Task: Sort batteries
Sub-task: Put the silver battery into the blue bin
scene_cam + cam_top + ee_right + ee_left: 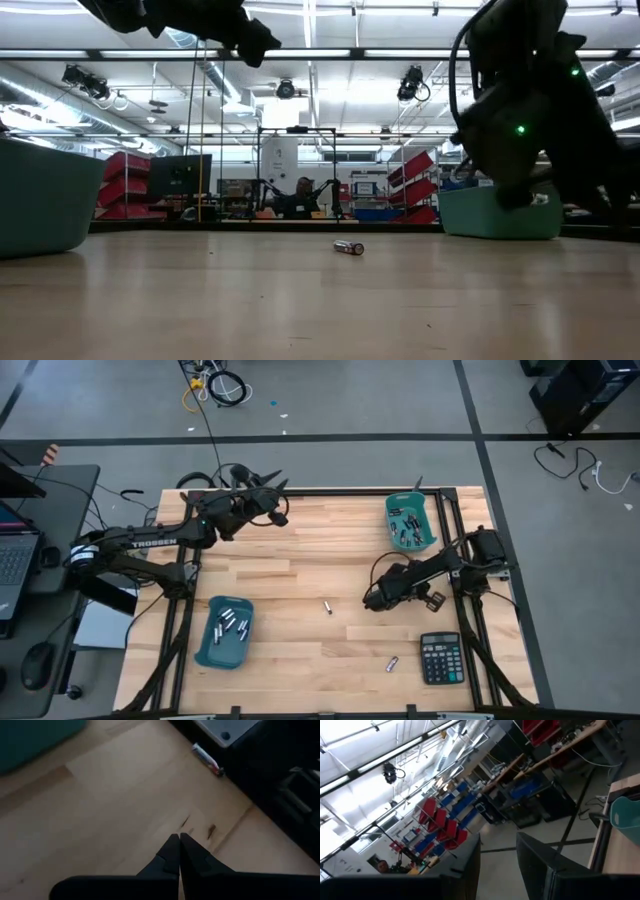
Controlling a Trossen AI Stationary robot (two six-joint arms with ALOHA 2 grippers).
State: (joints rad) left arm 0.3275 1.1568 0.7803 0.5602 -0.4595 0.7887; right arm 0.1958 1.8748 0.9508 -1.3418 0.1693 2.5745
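Observation:
Three loose batteries lie on their sides on the wooden table: one near the middle, one near the front right, beside the black calculator, and one by the right frame rail, under my right arm. Several more batteries lie in the left teal bin and the right teal bin. My right gripper is shut and empty, slanting down over bare wood a little right of the middle battery. My left gripper is open and empty, raised at the far left and pointing out into the room.
The black frame rails run along the table's sides and far edge. A laptop and cables sit off the table's left. Bare wood stretches between the two bins. A person sits far off in the room.

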